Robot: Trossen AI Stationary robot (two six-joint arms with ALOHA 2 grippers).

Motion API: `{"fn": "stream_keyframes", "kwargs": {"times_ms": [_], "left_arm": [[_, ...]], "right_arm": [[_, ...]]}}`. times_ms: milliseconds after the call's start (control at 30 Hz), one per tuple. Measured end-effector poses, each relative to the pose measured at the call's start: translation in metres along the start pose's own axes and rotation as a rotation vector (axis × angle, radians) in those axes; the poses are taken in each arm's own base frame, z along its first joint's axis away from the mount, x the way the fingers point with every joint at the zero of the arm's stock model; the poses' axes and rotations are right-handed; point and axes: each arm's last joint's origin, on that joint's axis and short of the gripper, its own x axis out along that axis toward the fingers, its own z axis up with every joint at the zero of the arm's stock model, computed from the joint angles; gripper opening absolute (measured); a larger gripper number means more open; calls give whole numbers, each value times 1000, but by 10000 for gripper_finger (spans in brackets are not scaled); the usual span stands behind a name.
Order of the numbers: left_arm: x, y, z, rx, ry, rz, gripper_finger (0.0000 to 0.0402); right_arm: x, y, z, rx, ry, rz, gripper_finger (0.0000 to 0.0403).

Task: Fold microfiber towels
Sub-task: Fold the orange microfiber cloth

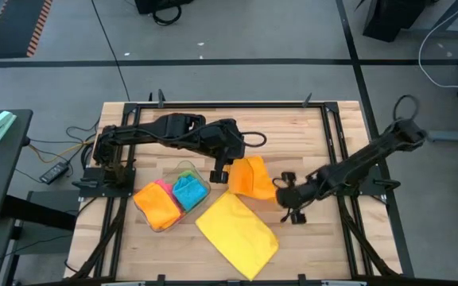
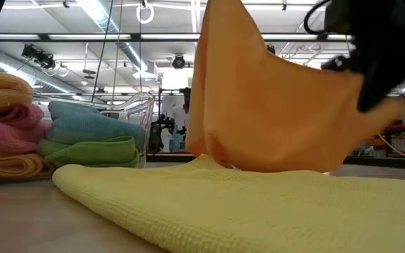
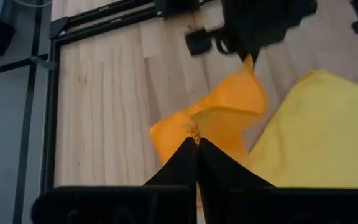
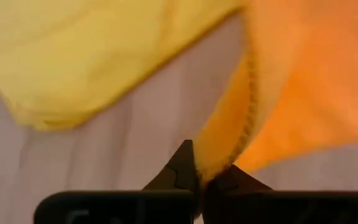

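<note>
An orange microfiber towel (image 1: pixel 249 176) hangs between my two grippers over the middle of the table. Its lower part (image 2: pixel 259 163) sags down to the far edge of a yellow towel (image 1: pixel 237 230), which lies spread flat near the table's front. My left gripper (image 1: pixel 219 173) is shut on the orange towel's left end. My right gripper (image 1: pixel 283 191) is shut on its right end. Folded towels, orange (image 1: pixel 156 202), pink, blue (image 1: pixel 188 191) and green, are stacked in and beside a clear tray (image 2: pixel 140 105) at the left. My left gripper pinches a corner of the orange towel (image 3: pixel 193 129) between its two shut fingers, slanting down from the table's left. The cloth falls away slack below the fingers. My right gripper pinches the towel's hemmed edge (image 4: pixel 219 158) at its other end, slanting down from the right. The towel droops between the two holds, its lower part down at the table.
The black frame rails (image 1: pixel 336 143) run along the table's sides and far edge. Bare wood (image 1: pixel 293 131) lies behind the orange towel. People stand in the room beyond the table (image 2: pixel 181 112).
</note>
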Motion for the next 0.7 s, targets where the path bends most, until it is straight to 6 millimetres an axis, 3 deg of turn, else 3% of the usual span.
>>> {"fn": "stream_keyframes", "kwargs": {"times_ms": [167, 333, 500, 700], "left_arm": [[1, 14, -3, -16, 4, 30, 24], [0, 32, -7, -3, -10, 25, 8], [6, 65, -11, -24, -80, 43, 16], [6, 114, -24, -3, -115, 165, 9]], "right_arm": [[-62, -22, 11, -46, 101, -95, 7], [-112, -45, 20, -108, 122, -179, 6], [-125, -68, 23, -162, 113, -242, 6], [-129, -112, 18, -225, 266, -584, 6]]}}
